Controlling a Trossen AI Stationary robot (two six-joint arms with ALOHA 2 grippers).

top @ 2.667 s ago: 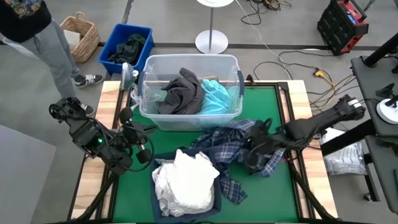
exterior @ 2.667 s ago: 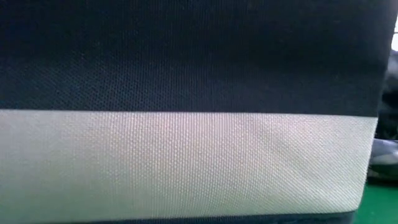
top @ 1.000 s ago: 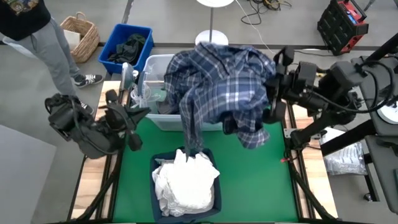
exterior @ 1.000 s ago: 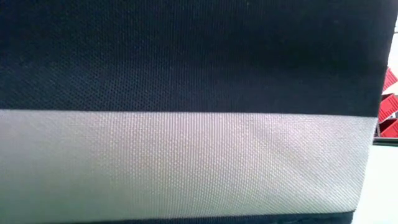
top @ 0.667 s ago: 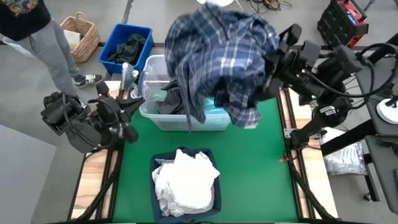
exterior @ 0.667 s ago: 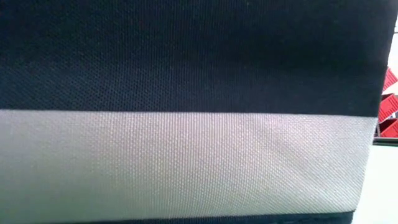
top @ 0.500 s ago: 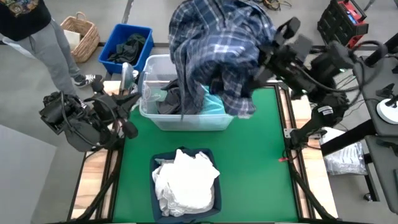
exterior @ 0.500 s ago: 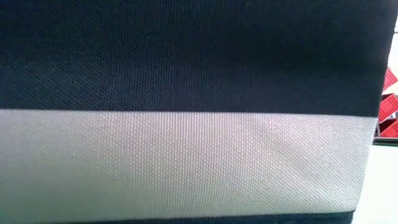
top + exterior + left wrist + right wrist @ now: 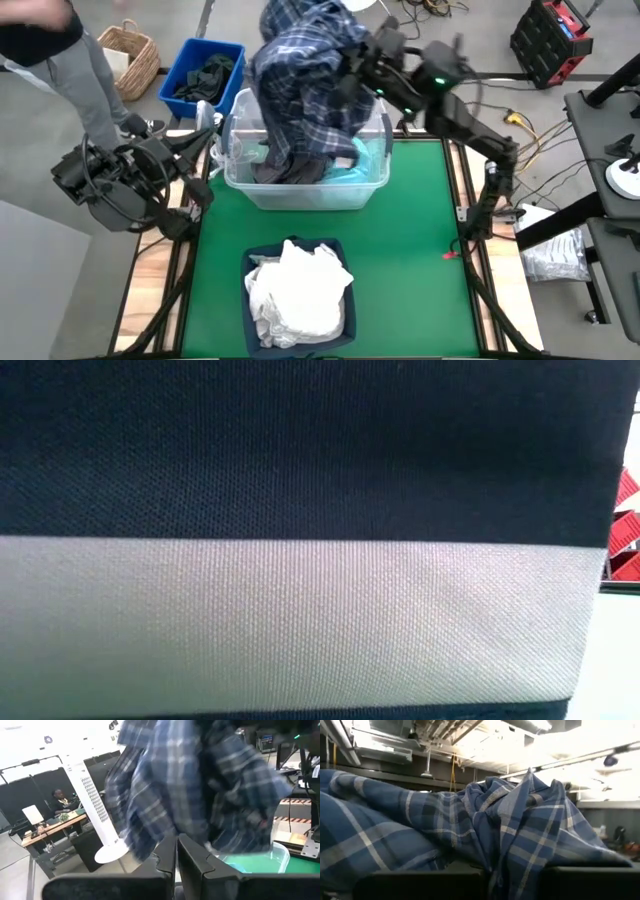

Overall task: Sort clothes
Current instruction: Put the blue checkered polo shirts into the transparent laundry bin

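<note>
A blue-and-white plaid shirt [image 9: 305, 80] hangs over the clear plastic tub [image 9: 375, 180] at the table's far middle, and my right gripper [image 9: 357, 68] is shut on it. The shirt's lower end [image 9: 300, 160] hangs in the air above the tub, over a dark grey garment [image 9: 272, 172] beside a teal one [image 9: 350, 165]. White clothes [image 9: 298, 295] fill the navy fabric bin [image 9: 250, 325] at the near middle. My left gripper [image 9: 176, 855] is shut on nothing, raised at the table's left edge [image 9: 195, 150], pointing toward the shirt. My right gripper holds bunched folds of the plaid shirt [image 9: 495, 860] between its two fingers, several layers thick. It comes from the table's right side, high over the tub. The cloth drapes over the fingers and hides the place of contact from above. The shirt hangs slack, its lower end above the tub.
The navy bin's wall with its white band [image 9: 300, 620] fills the low view. On the floor beyond the table stand a blue crate of dark clothes [image 9: 205, 72] and a wicker basket [image 9: 132, 55]. A person [image 9: 60, 50] stands at the far left. Bare green mat [image 9: 410, 260] lies right of the bin.
My right gripper has swung toward the table's far left with the plaid shirt. The shirt has passed from over the table's middle to above the tub, and its hanging end now hangs above the tub. My left gripper has risen a little and turned at the left edge.
</note>
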